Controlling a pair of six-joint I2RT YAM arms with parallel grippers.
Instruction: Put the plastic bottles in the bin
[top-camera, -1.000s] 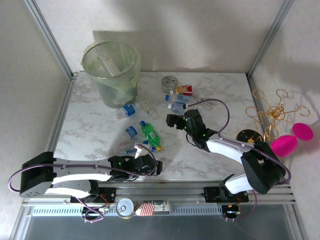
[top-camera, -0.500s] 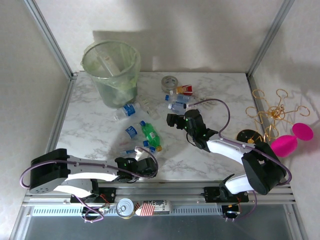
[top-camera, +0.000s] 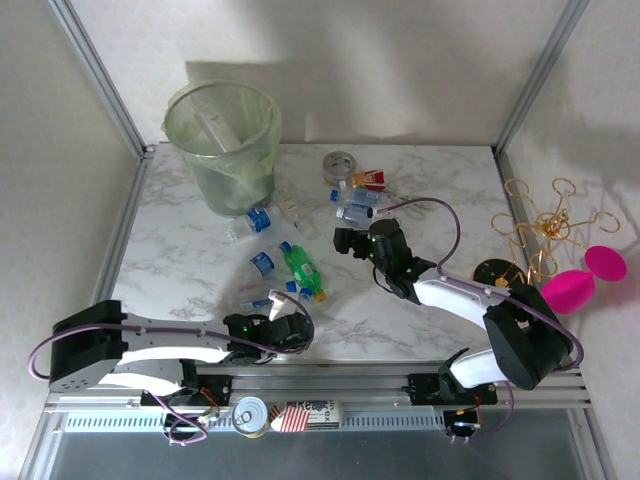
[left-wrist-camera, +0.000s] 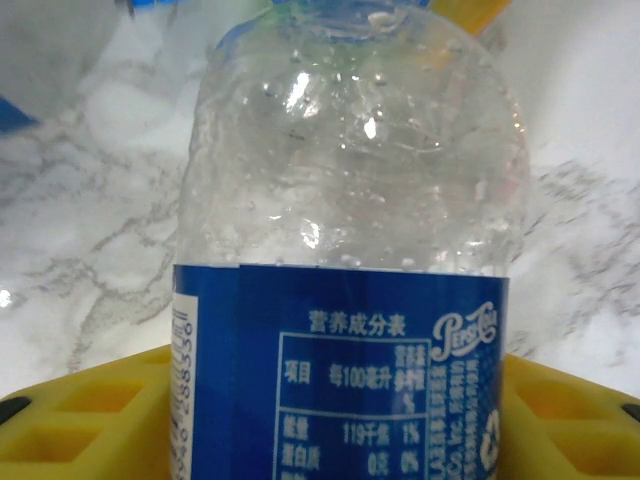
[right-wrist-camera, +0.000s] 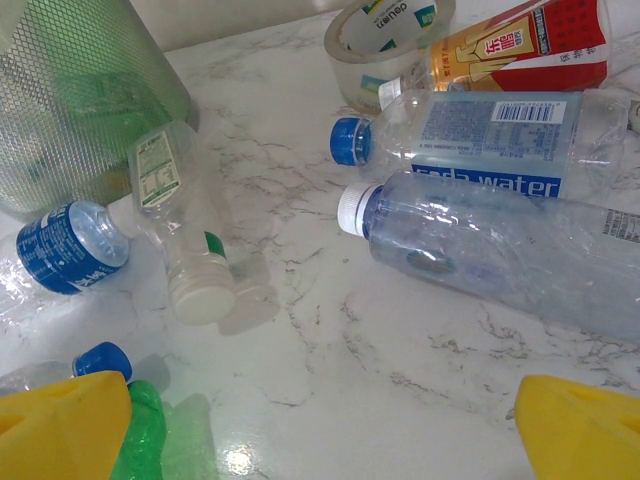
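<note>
Blue-label bottle (left-wrist-camera: 345, 250) btwn L tool (left-wrist-camera: 340, 405)

Bare marble table (top-camera: 165, 265) lies open at 9 o'clock of the bottle cluster (top-camera: 290, 268). The bin (top-camera: 222, 140) blocks 11 o'clock, with a blue-labelled bottle (top-camera: 250, 222) lying at its foot. A tape roll (top-camera: 340, 163) and more bottles crowd 1 o'clock. The right arm (top-camera: 450, 292) lies across 3 o'clock.
</note>
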